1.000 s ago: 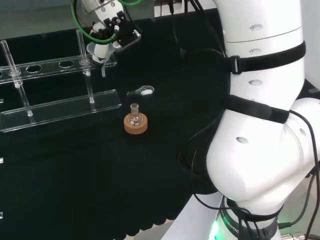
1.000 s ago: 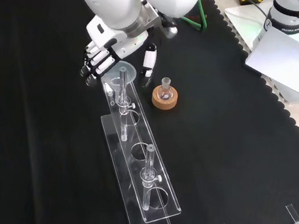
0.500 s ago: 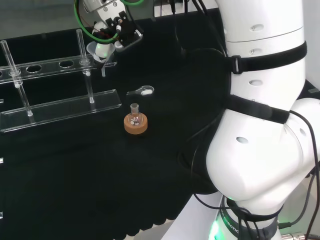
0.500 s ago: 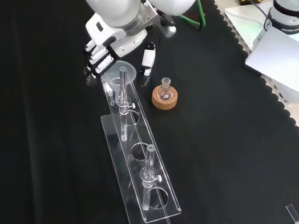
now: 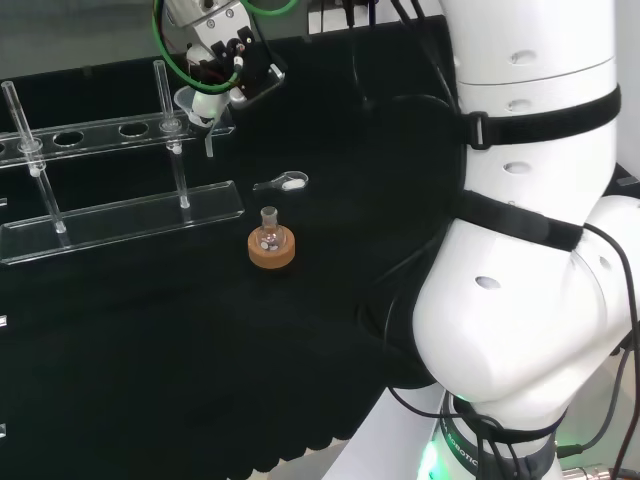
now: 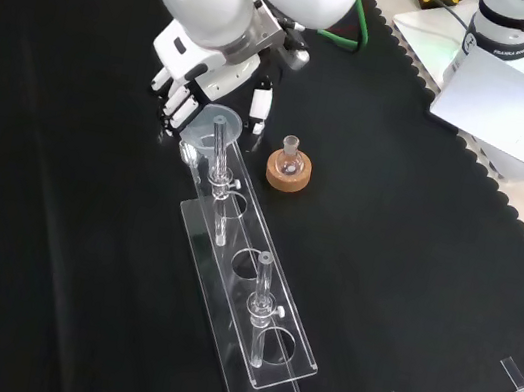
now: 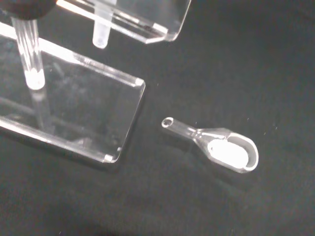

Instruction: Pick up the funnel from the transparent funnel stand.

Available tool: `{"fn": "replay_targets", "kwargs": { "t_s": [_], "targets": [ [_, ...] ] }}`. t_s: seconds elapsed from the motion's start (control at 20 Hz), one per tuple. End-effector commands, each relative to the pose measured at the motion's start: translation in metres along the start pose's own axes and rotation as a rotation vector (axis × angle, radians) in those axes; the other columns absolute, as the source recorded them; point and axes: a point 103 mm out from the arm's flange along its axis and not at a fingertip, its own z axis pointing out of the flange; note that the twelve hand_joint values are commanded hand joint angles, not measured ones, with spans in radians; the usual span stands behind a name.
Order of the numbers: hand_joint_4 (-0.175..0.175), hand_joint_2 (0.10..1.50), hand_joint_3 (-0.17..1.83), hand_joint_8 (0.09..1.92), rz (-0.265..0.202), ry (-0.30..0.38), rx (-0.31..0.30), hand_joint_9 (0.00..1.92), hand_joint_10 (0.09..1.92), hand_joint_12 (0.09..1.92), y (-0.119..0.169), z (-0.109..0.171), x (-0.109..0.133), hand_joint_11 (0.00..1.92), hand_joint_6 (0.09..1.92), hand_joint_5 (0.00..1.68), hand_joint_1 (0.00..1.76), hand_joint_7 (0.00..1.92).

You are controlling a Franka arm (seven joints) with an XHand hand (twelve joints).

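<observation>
Going by the front view, from the cloth's near edge: one transparent funnel stand (image 6: 245, 295) runs away up the middle with two upright posts; just past its far end lie one small clear scoop (image 7: 216, 145) and one little flask on a cork ring (image 6: 289, 169). The one funnel (image 6: 210, 121) sits in the stand's far end hole, and the hand (image 6: 189, 82) is at it, fingers curled down beside its rim, thumb on the other side; whether they pinch it I cannot tell. I judge this the grasp step; next comes closing on the rim, then a straight lift so the stem clears its hole.
</observation>
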Motion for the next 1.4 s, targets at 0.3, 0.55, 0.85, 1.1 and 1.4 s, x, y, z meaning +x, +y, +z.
{"fn": "replay_targets", "kwargs": {
  "t_s": [0.3,0.55,0.85,1.1,1.4],
  "targets": [
    [-0.004,0.73,0.36,0.72,0.049,-0.083,-0.168,0.90,0.52,1.36,-0.030,-0.048,-0.016,0.43,0.58,0.54,0.76,0.62],
    [0.000,0.72,0.39,0.73,0.071,-0.095,-0.181,0.91,0.53,1.35,-0.055,-0.065,-0.025,0.44,0.66,0.54,0.76,0.62],
    [0.000,0.72,0.40,0.73,0.118,-0.109,-0.188,0.90,0.53,1.35,-0.092,-0.075,-0.029,0.44,0.68,0.54,0.76,0.61],
    [0.000,0.71,0.41,0.73,0.162,-0.115,-0.183,0.90,0.53,1.35,-0.123,-0.075,-0.036,0.44,0.69,0.53,0.75,0.61],
    [0.001,0.71,0.41,0.73,0.187,-0.133,-0.168,0.90,0.54,1.35,-0.150,-0.063,-0.042,0.44,0.71,0.53,0.75,0.61]
  ]
}}
